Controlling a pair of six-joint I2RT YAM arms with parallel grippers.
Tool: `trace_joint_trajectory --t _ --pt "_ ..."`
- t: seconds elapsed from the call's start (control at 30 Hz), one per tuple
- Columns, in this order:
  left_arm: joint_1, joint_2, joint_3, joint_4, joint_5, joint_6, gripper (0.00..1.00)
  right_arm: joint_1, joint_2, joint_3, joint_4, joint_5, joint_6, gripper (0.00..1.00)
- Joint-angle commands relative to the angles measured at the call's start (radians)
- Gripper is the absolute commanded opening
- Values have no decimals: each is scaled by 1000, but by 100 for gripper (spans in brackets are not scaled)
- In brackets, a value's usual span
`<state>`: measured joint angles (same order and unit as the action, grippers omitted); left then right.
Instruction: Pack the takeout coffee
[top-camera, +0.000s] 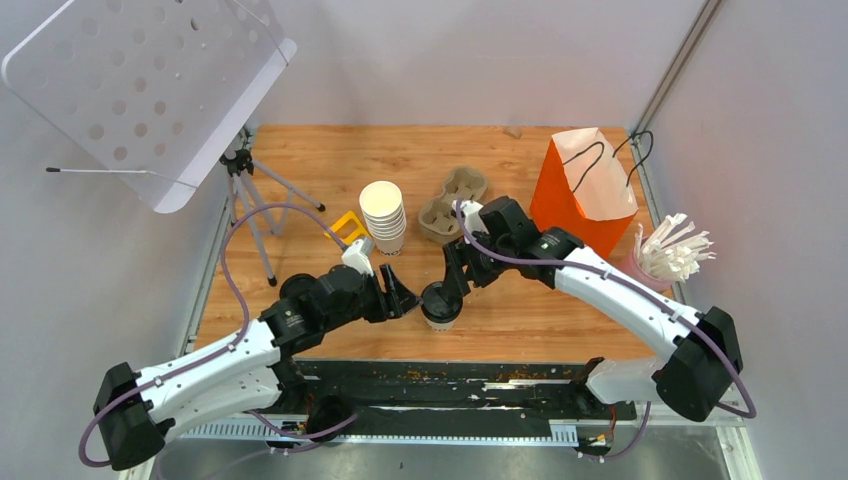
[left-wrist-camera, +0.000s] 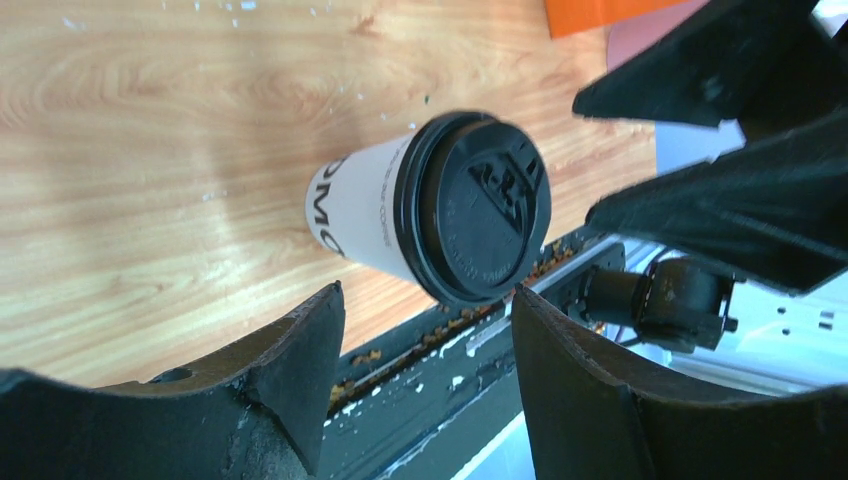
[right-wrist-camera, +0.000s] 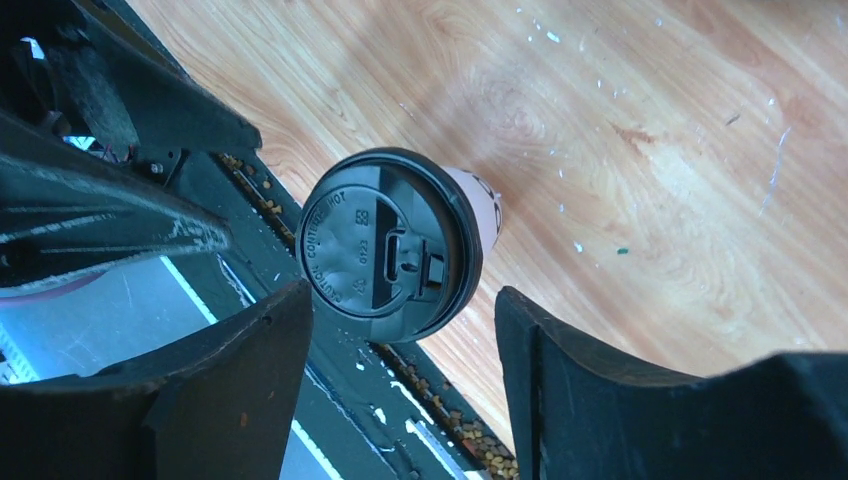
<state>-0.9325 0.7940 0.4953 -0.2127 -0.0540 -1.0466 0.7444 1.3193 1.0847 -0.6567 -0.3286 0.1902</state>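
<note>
The takeout coffee (top-camera: 440, 305), a white paper cup with dark lettering and a round black lid, stands upright near the table's front edge. My left gripper (top-camera: 405, 297) sits just left of it, open, with its jaws apart from the cup. In the left wrist view the takeout coffee (left-wrist-camera: 365, 215) lies beyond the left gripper (left-wrist-camera: 428, 300), and nothing is between the fingers. My right gripper (top-camera: 455, 275) hovers above and slightly behind the cup, open. From the right wrist the cup's lid (right-wrist-camera: 390, 245) shows below the right gripper (right-wrist-camera: 402, 300), untouched.
A stack of lidless white cups (top-camera: 384, 215) and a cardboard cup carrier (top-camera: 452, 203) stand behind. An open orange paper bag (top-camera: 585, 190) stands at the back right, beside a pink holder of white sticks (top-camera: 672, 255). A tripod (top-camera: 250, 190) stands at the left. A dark rail (top-camera: 450, 385) runs along the near edge.
</note>
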Motion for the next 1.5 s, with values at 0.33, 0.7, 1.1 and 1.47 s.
trace_joint_trajectory --t 0.33,0.7,1.1,1.47 --pt "53 173 79 101 24 101 67 -19 -77 -146 152 13 168 57" --pt "60 225 58 130 63 109 50 -49 -34 -200 196 -35 150 34" --pt "59 310 14 1 74 94 40 -70 -69 -351 265 -23 149 29" --pt "59 365 -91 -57 76 39 34 -132 -92 -460 321 -73 122 29"
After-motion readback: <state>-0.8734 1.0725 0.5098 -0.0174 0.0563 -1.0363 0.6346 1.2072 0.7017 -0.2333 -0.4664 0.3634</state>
